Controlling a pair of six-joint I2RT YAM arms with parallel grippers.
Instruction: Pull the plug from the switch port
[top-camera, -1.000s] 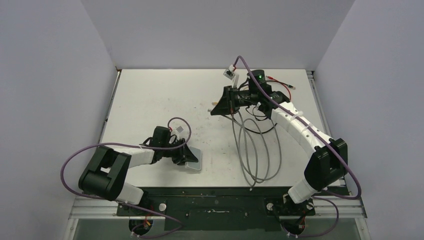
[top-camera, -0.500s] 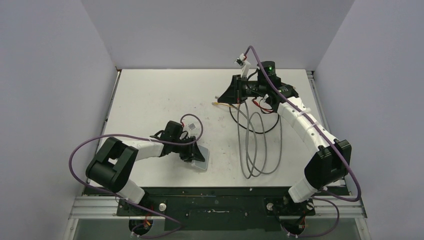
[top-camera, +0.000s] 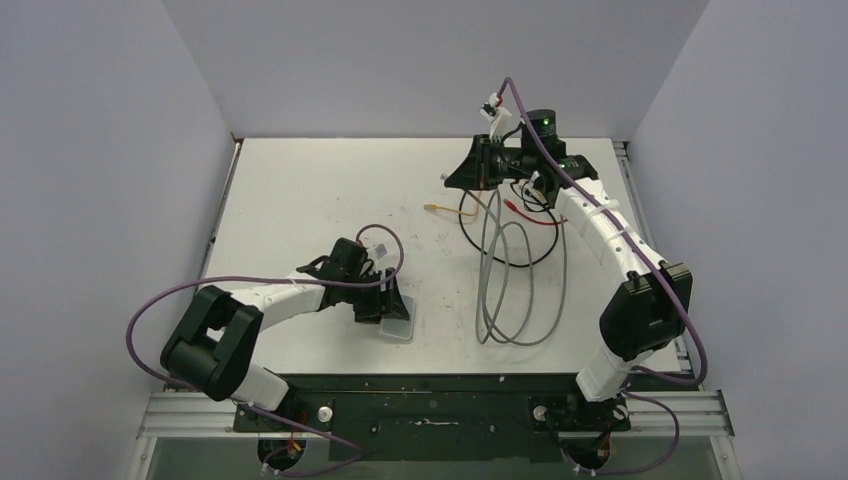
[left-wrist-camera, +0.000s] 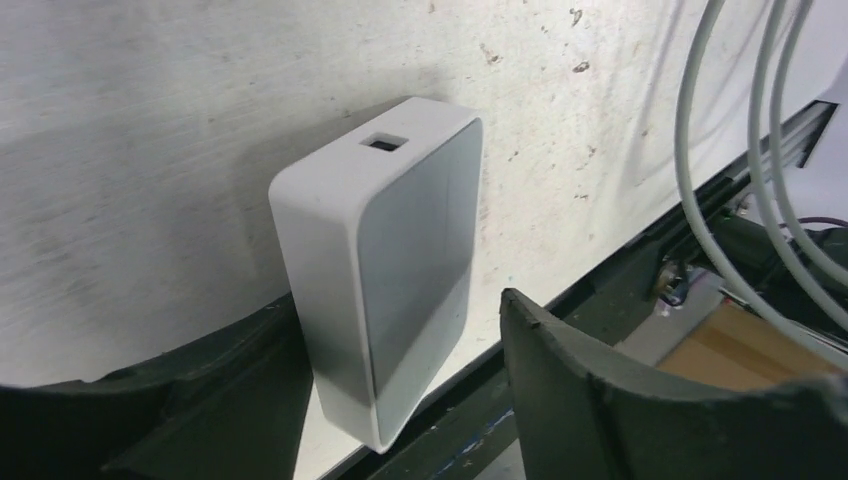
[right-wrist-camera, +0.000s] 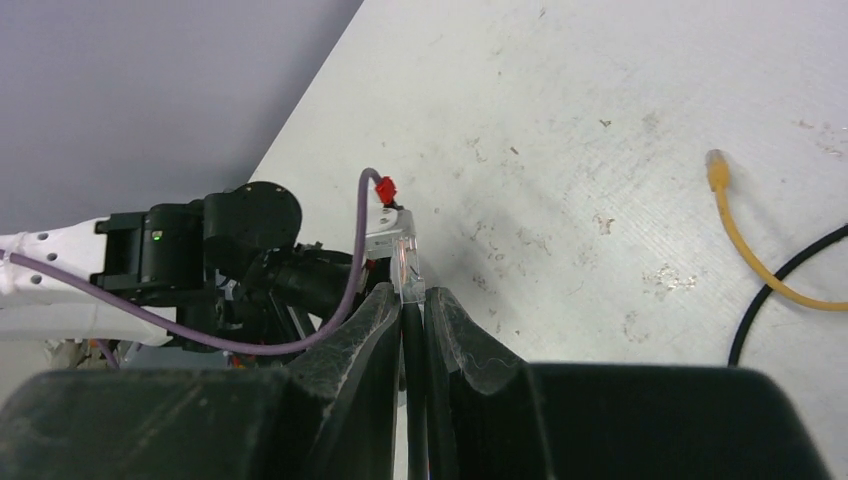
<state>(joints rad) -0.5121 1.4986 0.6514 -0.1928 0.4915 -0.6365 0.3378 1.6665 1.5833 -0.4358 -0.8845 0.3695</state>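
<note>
The switch (left-wrist-camera: 410, 250), a pale grey-white box with rounded corners, sits between the fingers of my left gripper (left-wrist-camera: 400, 320) near the table's front edge. One empty socket (left-wrist-camera: 382, 143) shows on its narrow side. The left gripper is open, with a clear gap between the box and the right finger (left-wrist-camera: 600, 390). From above, the switch (top-camera: 400, 330) peeks out under the left gripper (top-camera: 390, 308). My right gripper (right-wrist-camera: 410, 297) is shut on a clear plug (right-wrist-camera: 408, 265), whose cable runs down between the fingers. It hangs raised over the table's back, right gripper (top-camera: 455, 178).
Grey cable loops (top-camera: 510, 290) lie right of the switch, with a black cable (top-camera: 520, 255), a red one (top-camera: 530, 218) and a yellow cable (top-camera: 445, 208) further back. The table's front edge and the black rail (top-camera: 430, 385) lie just below the switch.
My left gripper has opened off the switch after sliding it slightly right. My right gripper has carried the plug back and to the right, dragging the cable loops along.
</note>
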